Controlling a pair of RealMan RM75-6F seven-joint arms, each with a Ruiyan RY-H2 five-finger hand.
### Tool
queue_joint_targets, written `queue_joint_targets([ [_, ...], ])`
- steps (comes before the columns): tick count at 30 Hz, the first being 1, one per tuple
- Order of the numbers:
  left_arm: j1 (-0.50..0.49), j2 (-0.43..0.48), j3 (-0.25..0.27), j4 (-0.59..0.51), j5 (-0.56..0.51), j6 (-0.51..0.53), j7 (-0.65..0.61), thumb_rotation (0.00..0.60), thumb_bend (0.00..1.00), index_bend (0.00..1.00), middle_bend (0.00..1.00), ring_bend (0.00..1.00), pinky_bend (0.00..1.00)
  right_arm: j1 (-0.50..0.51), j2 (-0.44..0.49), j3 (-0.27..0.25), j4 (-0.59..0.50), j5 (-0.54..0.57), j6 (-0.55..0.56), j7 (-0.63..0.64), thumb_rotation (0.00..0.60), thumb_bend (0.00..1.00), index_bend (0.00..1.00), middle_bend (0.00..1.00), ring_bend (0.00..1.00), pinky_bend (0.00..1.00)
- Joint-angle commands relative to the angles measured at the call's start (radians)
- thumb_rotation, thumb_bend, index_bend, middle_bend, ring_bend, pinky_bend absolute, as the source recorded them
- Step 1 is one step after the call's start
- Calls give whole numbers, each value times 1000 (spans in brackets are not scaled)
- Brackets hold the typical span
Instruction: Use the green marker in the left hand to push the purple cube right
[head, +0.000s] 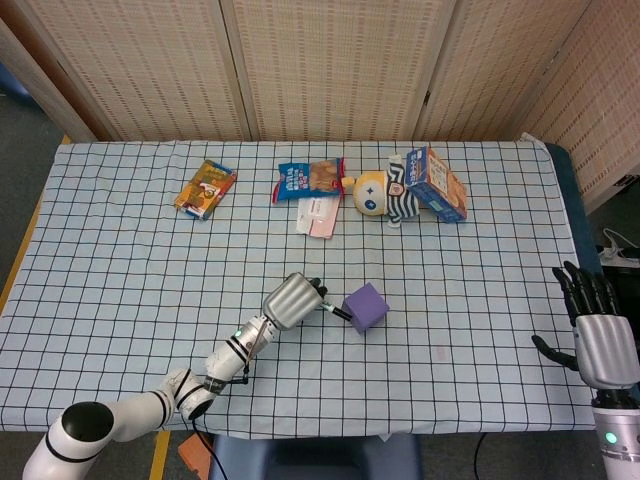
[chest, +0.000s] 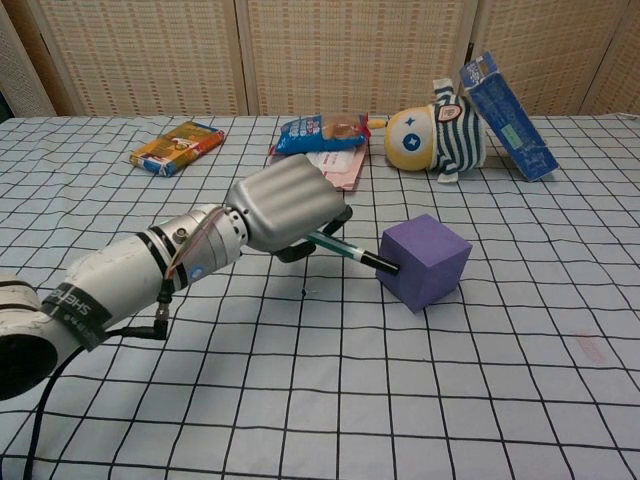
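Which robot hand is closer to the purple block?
The left hand. It sits just left of the purple cube, holding the green marker whose tip touches the cube. The right hand is far off at the table's right edge, open.

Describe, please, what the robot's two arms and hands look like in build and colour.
The left hand has a smooth silver back shell with black fingers, on a silver-grey forearm ringed by black bands, with thin wires and a black cable at the wrist. The right hand has the same silver shell with black fingers, above a grey wrist bearing a small green light.
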Motion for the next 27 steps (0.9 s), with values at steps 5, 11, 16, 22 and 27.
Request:
queue_joint_targets([
  [5, 38, 46, 18, -34, -4, 49, -24, 600, 587, 785, 779, 825, 960, 1, -4, 2, 1, 4, -5, -12, 600, 51, 0, 0, 0, 0],
  [11, 147, 189, 68, -190, -10, 128, 3, 600, 587, 784, 778, 826, 960, 8, -18, 4, 3, 8, -17, -35, 600, 52, 0, 0, 0, 0],
  [16, 250, 282, 109, -275, -24, 210, 3, 600, 587, 782, 778, 825, 960, 23, -35, -1, 8, 8, -44, -61, 600, 51, 0, 0, 0, 0],
  [22, 311, 316, 135, -249, -37, 241, -33, 600, 587, 776, 774, 826, 961, 32, -46, -4, 12, 7, -60, -74, 600, 51, 0, 0, 0, 0],
  [27, 396, 293, 153, -84, -117, 194, -153, 600, 579, 745, 749, 827, 959, 46, -65, -6, 17, 11, -85, -100, 600, 51, 0, 0, 0, 0],
])
